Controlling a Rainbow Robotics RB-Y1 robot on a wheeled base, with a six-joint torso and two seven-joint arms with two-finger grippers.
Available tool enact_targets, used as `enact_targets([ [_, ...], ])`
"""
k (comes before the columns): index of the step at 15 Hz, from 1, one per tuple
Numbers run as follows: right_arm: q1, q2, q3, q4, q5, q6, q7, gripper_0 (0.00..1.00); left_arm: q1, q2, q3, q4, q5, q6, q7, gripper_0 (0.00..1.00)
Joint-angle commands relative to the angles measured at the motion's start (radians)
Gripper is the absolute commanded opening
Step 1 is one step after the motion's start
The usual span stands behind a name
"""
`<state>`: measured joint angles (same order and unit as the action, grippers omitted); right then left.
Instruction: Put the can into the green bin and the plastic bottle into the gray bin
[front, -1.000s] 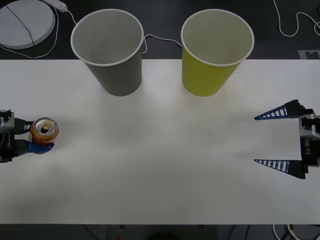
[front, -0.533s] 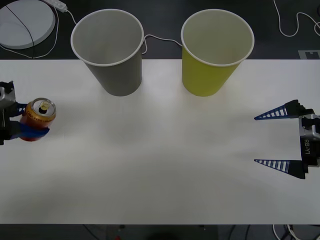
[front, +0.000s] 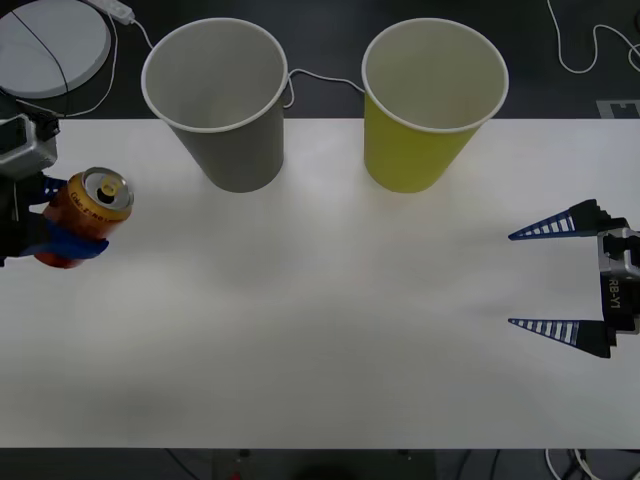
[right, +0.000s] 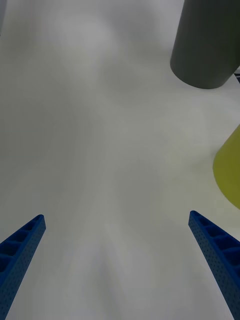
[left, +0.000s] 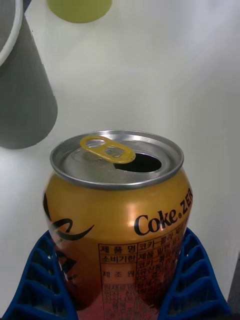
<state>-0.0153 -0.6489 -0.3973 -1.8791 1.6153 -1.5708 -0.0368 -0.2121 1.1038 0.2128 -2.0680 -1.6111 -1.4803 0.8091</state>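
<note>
At the table's far left, my left gripper (front: 62, 225) is shut on the can (front: 88, 215), an orange-red drink can with a golden top and pull tab, lifted off the table and tilted. In the left wrist view the can (left: 117, 220) sits between the blue fingers (left: 40, 280). The gray bin (front: 215, 100) stands at the back, left of centre, and the green bin (front: 430, 100) stands to its right; both stand upright and I see nothing inside them. My right gripper (front: 560, 280) rests open at the table's right side. No plastic bottle is in view.
The white table (front: 320, 330) spreads wide between the two arms. Behind its far edge lie a round white disc (front: 50, 45) and white cables (front: 590, 50) on a dark floor. In the right wrist view the gray bin (right: 207, 45) and green bin (right: 229, 172) stand ahead.
My left gripper has raised the can from the table and carried it toward the far side and slightly right, tilting it. The right arm has not moved.
</note>
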Motion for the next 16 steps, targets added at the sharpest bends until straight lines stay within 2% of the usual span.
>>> enact_targets([
  [1, 0.0, 0.0, 0.0, 0.0, 0.0, 0.0, 0.0, 1.0, -0.142, 0.034, -0.102, -0.04, -0.001, -0.017, 0.127, 0.0],
  [5, 0.0, 0.0, 0.0, 0.0, 0.0, 0.0, 0.0, 1.0, -0.451, 0.054, -0.336, -0.011, 0.003, -0.046, 0.3, 0.0],
  [8, 0.0, 0.0, 0.0, 0.0, 0.0, 0.0, 0.0, 1.0, -0.765, 0.042, -0.598, 0.066, 0.014, -0.038, 0.424, 0.0],
  [10, 0.0, 0.0, 0.0, 0.0, 0.0, 0.0, 0.0, 1.0, -0.923, -0.002, -0.725, 0.137, 0.016, -0.026, 0.476, 0.0],
  [16, 0.0, 0.0, 0.0, 0.0, 0.0, 0.0, 0.0, 1.0, -1.152, -0.202, -0.892, 0.378, -0.018, 0.052, 0.481, 0.0],
])
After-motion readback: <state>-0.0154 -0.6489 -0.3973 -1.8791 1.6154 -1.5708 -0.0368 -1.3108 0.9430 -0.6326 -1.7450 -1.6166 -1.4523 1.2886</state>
